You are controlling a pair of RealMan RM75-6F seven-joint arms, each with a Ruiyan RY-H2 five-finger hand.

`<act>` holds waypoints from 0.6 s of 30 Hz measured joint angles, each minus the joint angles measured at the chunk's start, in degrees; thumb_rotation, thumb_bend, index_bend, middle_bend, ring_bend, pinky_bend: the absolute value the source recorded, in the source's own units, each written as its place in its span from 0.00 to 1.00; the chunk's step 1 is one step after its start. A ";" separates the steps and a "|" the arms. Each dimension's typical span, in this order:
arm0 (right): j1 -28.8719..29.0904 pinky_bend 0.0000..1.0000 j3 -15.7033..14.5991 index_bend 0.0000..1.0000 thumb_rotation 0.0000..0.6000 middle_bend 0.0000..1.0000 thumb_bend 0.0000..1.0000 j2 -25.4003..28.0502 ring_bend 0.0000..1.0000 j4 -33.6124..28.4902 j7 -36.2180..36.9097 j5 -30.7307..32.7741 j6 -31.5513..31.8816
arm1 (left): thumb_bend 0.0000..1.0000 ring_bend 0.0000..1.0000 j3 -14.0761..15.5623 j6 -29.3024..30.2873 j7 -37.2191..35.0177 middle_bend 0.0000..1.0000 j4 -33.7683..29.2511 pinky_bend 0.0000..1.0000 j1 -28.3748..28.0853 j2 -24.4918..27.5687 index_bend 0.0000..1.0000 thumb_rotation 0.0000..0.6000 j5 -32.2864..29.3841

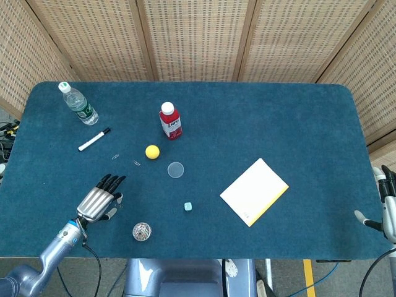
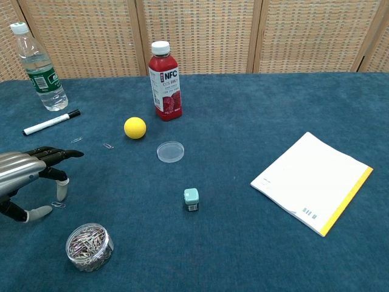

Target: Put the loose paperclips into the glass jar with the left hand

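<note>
While the left hand (image 2: 27, 176) hovers palm-down at the lower left of the chest view, its dark fingers (image 2: 61, 153) are spread apart and it holds nothing. A small loose wire paperclip (image 2: 58, 204) lies on the cloth just under the hand, between its pale thumb tip and one lowered fingertip; whether either tip touches it cannot be told. Just below and to the right of the hand stands the round glass jar (image 2: 89, 246), open-topped and already holding a heap of paperclips. Above the hand, two more loose paperclips (image 2: 108, 146) lie on the dark blue felt-covered table (image 1: 266, 117), near a white marker with a black cap (image 2: 51, 122). Further out sit a yellow ball (image 2: 135, 128), a clear round plastic lid (image 2: 170, 151) and a red juice bottle with a white cap (image 2: 165, 81). At the lower right edge of the head view, the right hand (image 1: 385, 207) rests beyond the table's corner, its fingers loosely apart and empty.
</note>
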 measured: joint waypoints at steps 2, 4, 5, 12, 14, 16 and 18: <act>0.02 0.00 0.00 0.00 1.00 0.00 0.00 -0.03 0.00 0.03 -0.01 0.03 -0.04 | 0.38 0.00 0.05 0.14 -0.01 0.00 0.28 0.00 0.03 -0.20 0.50 1.00 0.17; 0.02 0.00 0.01 0.00 1.00 0.00 0.00 -0.05 0.00 0.06 0.01 0.06 -0.06 | 0.38 0.00 0.07 0.20 -0.08 0.00 0.47 0.00 0.08 -0.35 0.51 1.00 0.25; 0.02 0.00 0.01 0.00 1.00 0.00 0.00 -0.05 0.00 0.06 0.01 0.05 -0.03 | 0.38 0.00 0.07 0.21 -0.11 0.00 0.54 0.00 0.09 -0.41 0.51 1.00 0.27; 0.01 0.00 0.02 0.00 1.00 0.00 0.00 -0.03 0.00 0.00 0.07 0.03 -0.01 | 0.38 0.00 -0.15 -0.13 -0.17 0.00 0.57 0.00 -0.01 -0.46 0.51 1.00 0.06; 0.01 0.00 0.01 0.00 1.00 0.00 0.00 -0.02 0.00 0.00 0.08 0.04 -0.04 | 0.38 0.00 -0.15 -0.26 -0.17 0.00 0.57 0.00 -0.07 -0.52 0.51 1.00 0.07; 0.02 0.00 0.00 0.00 1.00 0.00 0.00 -0.02 0.00 0.03 0.08 0.06 -0.07 | 0.38 0.00 -0.11 -0.46 -0.18 0.00 0.67 0.00 -0.14 -0.68 0.51 1.00 0.10; 0.04 0.00 0.00 0.00 1.00 0.00 0.00 -0.04 0.00 0.04 0.04 0.07 -0.10 | 0.38 0.00 -0.11 -0.62 -0.17 0.00 0.79 0.00 -0.19 -0.83 0.51 1.00 0.09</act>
